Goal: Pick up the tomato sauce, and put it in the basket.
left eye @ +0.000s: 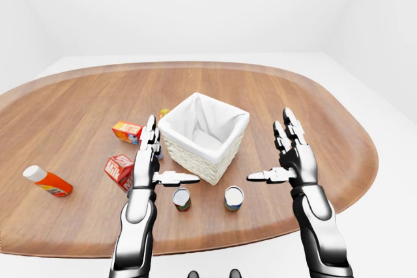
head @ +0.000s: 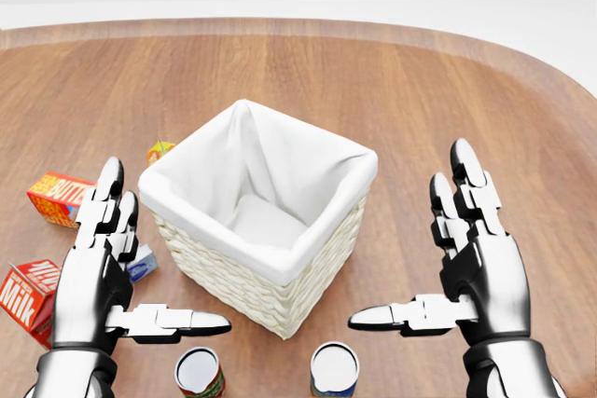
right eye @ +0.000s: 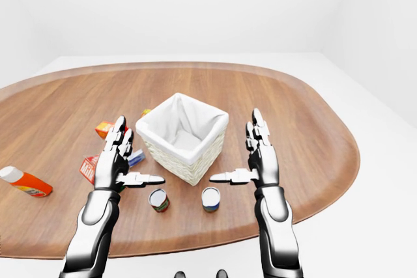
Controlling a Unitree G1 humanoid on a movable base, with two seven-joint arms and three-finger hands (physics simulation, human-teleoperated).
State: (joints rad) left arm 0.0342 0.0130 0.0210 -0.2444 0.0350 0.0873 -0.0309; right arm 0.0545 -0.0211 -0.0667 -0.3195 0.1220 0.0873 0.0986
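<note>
The tomato sauce, a small can with a red label [head: 200, 375], stands upright on the wooden table [head: 420, 90] at the bottom edge of the head view, just below the basket. The basket [head: 244, 272] is white wicker with a white cloth lining and holds nothing. My left hand [head: 154, 258] hovers open at the basket's left, above and left of the can. My right hand [head: 410, 240] hovers open at the basket's right. Neither hand touches anything.
A second can with a blue and yellow label [head: 333, 370] stands right of the tomato sauce. A milk carton [head: 33, 297], a butter box [head: 58, 198] and a small blue box [head: 142, 263] lie left of the basket. An orange bottle [left eye: 47, 181] lies far left.
</note>
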